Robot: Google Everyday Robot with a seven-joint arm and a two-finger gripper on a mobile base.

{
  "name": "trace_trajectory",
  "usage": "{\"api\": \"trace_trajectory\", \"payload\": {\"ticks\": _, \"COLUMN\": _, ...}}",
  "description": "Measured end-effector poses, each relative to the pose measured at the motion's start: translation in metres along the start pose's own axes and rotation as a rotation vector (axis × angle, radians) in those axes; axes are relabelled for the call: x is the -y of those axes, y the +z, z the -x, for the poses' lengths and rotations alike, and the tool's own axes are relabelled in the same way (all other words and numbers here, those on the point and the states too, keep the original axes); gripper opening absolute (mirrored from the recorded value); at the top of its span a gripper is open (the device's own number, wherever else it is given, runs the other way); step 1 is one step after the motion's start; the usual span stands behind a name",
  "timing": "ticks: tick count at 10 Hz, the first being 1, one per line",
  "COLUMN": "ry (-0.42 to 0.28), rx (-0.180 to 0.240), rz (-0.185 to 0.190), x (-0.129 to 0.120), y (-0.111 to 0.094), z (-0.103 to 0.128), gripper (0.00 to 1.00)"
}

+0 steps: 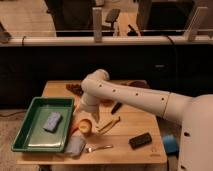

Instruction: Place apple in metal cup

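Note:
The apple (85, 126), orange-red and round, sits on the wooden table (130, 125) just right of the green tray. My gripper (88, 118) is at the end of the white arm (130, 97), over the apple and a little above its top; the arm's wrist hides most of it. A grey, silvery object (75, 146) lies at the table's front edge below the apple. I cannot tell whether it is the metal cup.
A green tray (30, 140) holding a blue sponge (52, 121) stands at the left. A fork (100, 148), a yellowish strip (110, 125), a black block (140, 140), a dark marker (116, 107) and a brown item (74, 89) lie on the table. A blue object (170, 144) is past the right edge.

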Motion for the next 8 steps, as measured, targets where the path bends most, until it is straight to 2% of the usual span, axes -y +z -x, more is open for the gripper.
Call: {"api": "trace_trajectory", "payload": {"ticks": 8, "ry": -0.008, "rx": -0.010, "rz": -0.003, "x": 0.0026, "y": -0.0045, "z": -0.0013, "gripper": 0.80}}
